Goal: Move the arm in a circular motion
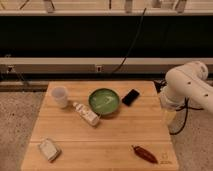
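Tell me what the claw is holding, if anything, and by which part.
Nothing visibly held: the pale translucent yellowish claw on the glossy white tubular arm hangs off the light wooden table's right edge, with no object at it.

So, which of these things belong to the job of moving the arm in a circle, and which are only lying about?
Belongs to the job:
- arm
- its claw, pointing down beside the table's right edge

Just lying about, all on the table:
- cup
- bowl
- phone
- bottle
- white packet
- red pepper
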Available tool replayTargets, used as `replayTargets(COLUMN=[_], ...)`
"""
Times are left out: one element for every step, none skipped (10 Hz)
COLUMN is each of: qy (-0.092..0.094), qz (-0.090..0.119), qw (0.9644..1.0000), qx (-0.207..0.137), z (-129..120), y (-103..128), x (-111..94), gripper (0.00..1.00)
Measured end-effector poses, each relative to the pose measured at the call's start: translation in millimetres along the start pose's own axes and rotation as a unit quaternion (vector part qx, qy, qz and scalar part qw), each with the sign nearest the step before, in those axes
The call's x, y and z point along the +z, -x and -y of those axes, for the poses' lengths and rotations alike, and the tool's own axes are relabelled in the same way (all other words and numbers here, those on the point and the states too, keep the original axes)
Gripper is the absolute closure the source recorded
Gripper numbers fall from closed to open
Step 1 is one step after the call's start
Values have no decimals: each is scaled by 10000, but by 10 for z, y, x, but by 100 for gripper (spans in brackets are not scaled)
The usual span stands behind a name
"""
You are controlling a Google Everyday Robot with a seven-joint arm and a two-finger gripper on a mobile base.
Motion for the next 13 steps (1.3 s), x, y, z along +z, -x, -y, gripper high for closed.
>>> replayTargets(qy=[0, 0, 0, 0, 0, 0, 0, 0, -12, -23, -48, -42, -48], qz=[0, 0, 0, 0, 0, 0, 0, 0, -3, -32, -28, -47, -64], qw=[10000, 10000, 10000, 10000, 10000, 10000, 10000, 10000, 10000, 10000, 9999, 9999, 9998], qx=[0, 0, 0, 0, 0, 0, 0, -1, -3, -46, -100, -146, -167], z=[0, 0, 0, 0, 0, 0, 0, 1, 23, 102, 241, 364, 446], y=[0, 0, 0, 0, 0, 0, 0, 1, 5, 48, 137, 199, 229], x=[0, 0, 0, 0, 0, 0, 0, -1, -2, 7, 25, 49, 62], gripper=[20, 20, 20, 20, 20, 20, 20, 20, 20, 20, 20, 20, 20])
